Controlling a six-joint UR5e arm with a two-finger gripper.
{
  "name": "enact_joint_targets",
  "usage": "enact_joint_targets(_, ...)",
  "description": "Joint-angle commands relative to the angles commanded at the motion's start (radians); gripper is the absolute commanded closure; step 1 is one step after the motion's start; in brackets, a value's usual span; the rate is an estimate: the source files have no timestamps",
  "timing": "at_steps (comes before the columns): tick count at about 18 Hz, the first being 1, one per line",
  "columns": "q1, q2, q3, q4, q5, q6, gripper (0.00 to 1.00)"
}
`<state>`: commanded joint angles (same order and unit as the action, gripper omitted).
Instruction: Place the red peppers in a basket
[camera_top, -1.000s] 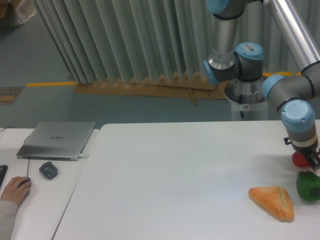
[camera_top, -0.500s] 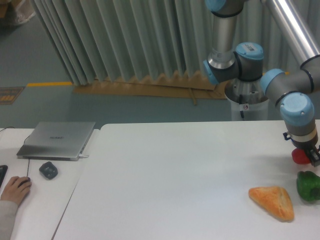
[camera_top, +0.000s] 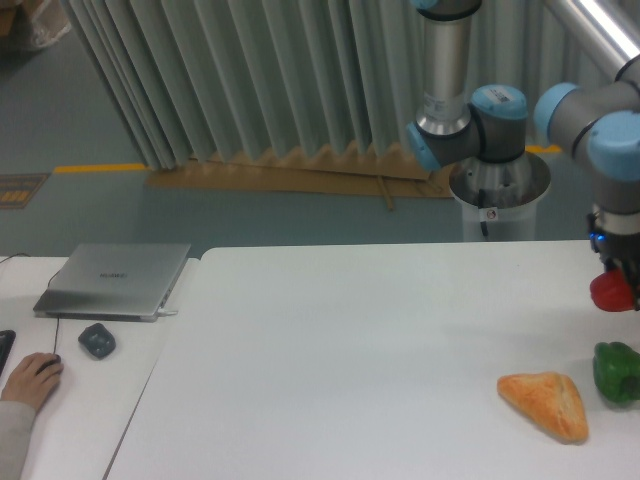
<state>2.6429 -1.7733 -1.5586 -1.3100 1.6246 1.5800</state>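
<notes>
The small glossy red pepper (camera_top: 610, 292) hangs above the table at the far right edge of the view, held in my gripper (camera_top: 617, 285), which is shut on it. The arm's grey and blue wrist stands straight above it, and the fingers are mostly hidden behind the pepper and the frame edge. No basket is in view.
A green pepper (camera_top: 617, 372) and an orange-tan bread wedge (camera_top: 545, 404) lie on the white table (camera_top: 350, 350) below the gripper. A closed laptop (camera_top: 115, 279), a dark mouse-like object (camera_top: 97, 341) and a person's hand (camera_top: 30, 378) are on the left desk.
The gripper has risen with the red pepper, lifting it off the table, and shifted slightly right. The green pepper and bread have not moved.
</notes>
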Motion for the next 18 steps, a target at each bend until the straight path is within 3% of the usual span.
enact_joint_targets(9, 0.094, -0.038, 0.008, 0.014, 0.004, 0.000, 0.75)
enact_joint_targets(12, 0.123, -0.054, 0.008, 0.057, 0.003, 0.009, 0.75)
enact_joint_targets(18, 0.206, -0.058, -0.003, 0.057, 0.006, 0.125, 0.74)
